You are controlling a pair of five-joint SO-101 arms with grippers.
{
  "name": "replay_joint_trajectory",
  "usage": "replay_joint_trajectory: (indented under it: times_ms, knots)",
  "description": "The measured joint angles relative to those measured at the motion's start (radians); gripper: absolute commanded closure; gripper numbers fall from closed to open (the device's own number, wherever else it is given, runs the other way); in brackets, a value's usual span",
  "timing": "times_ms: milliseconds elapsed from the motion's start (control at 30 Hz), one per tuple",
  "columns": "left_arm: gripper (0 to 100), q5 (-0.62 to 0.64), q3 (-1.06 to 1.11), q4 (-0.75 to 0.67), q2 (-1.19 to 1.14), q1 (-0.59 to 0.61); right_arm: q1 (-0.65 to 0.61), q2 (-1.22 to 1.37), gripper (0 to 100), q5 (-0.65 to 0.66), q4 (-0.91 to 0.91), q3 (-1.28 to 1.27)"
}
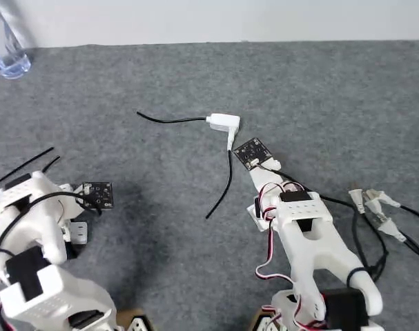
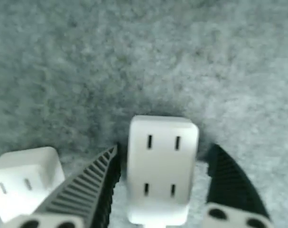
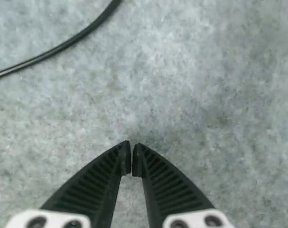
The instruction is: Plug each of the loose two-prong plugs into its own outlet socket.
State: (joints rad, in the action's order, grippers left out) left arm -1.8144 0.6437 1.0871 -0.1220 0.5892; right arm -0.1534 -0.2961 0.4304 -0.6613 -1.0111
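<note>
A white outlet block point(image 2: 162, 168) with two pairs of slots lies on the grey carpet between the fingers of my left gripper point(image 2: 162, 183), which is open around it. A second white outlet block point(image 2: 21, 183) sits just outside one finger. In the high view these blocks point(image 1: 76, 231) lie under the left arm's tip. My right gripper point(image 3: 131, 159) is shut on nothing, just above bare carpet near a black cord point(image 3: 63, 43). Several loose white two-prong plugs point(image 1: 371, 202) on black cables lie beside the right arm point(image 1: 307, 227).
A white plug piece point(image 1: 223, 123) with black cords running left and toward the front lies mid-table. A clear bottle point(image 1: 5, 52) stands at the far left corner. Grey carpet point(image 1: 319, 96) covers the table; the back wall edge runs along the top.
</note>
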Motion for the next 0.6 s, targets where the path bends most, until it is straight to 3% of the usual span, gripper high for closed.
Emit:
replay_joint_trajectory:
  times_ms: [167, 333, 467, 600]
  knots:
    - [99, 0.002, 0.009, 0.002, 0.002, 0.009, 0.000, 0.000, 99.0, 0.000, 0.000, 0.000]
    - [99, 0.002, 0.011, 0.015, 0.017, 0.006, 0.000, 0.000, 99.0, 0.000, 0.006, 0.000]
    - [99, 0.002, -0.035, 0.167, 0.077, -0.008, 0.000, 0.000, 99.0, 0.000, 0.009, 0.000]
    - [99, 0.002, -0.112, 0.410, 0.215, -0.023, 0.000, 0.000, 99.0, 0.000, 0.009, 0.000]
